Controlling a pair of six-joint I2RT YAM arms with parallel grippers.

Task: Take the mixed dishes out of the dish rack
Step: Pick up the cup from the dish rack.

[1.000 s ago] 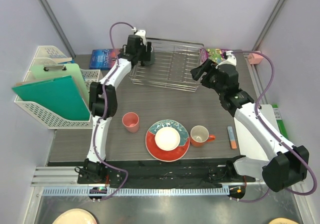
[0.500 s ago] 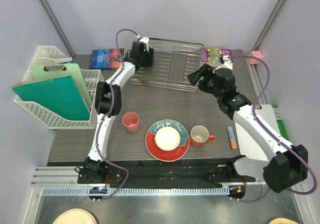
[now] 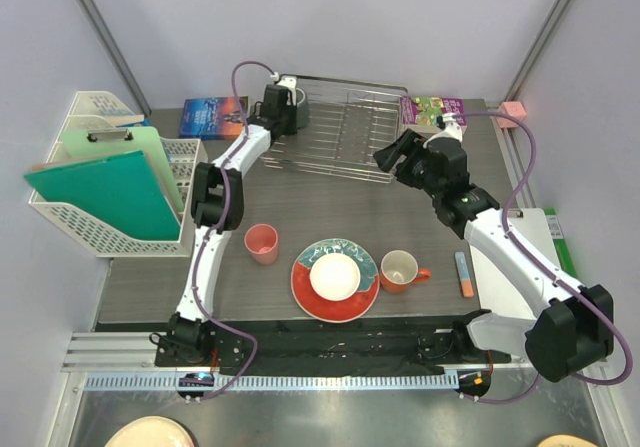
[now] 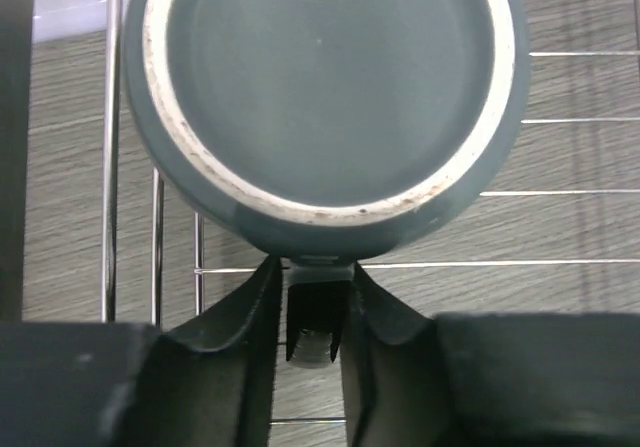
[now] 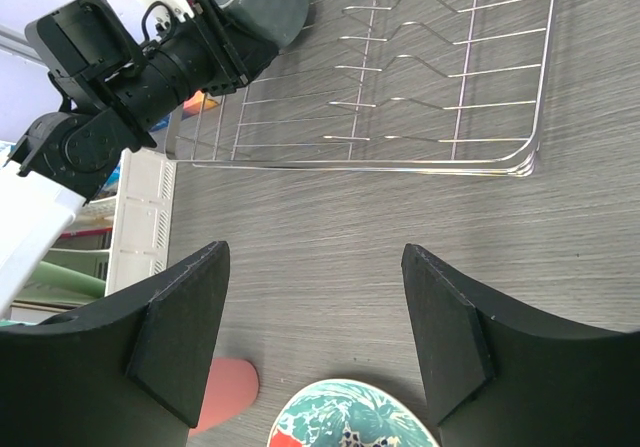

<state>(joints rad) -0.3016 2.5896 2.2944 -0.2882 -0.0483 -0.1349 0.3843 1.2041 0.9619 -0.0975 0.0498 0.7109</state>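
The dish rack (image 3: 345, 132) stands at the back of the table. In its back left corner the dark grey mug (image 4: 320, 97) sits upside down, base towards the left wrist camera. My left gripper (image 4: 315, 297) is shut on the mug's handle (image 4: 315, 319), and from above it covers that corner (image 3: 285, 115). My right gripper (image 3: 385, 157) hovers open and holds nothing, just in front of the rack's right end, over bare table (image 5: 312, 257). On the table in front stand the pink cup (image 3: 261, 243), the teal plate (image 3: 305, 292) holding the small bowl (image 3: 335, 276), and the orange mug (image 3: 400, 269).
A white lattice basket (image 3: 105, 217) with green folders fills the left side. A blue book (image 3: 210, 117) lies left of the rack, a colourful packet (image 3: 432, 109) right of it. An orange-and-blue marker (image 3: 462, 273) lies near the orange mug.
My left gripper moved down at the rack's back left corner and its jaws closed on the grey mug's handle. The right arm shifted slightly left, still open.
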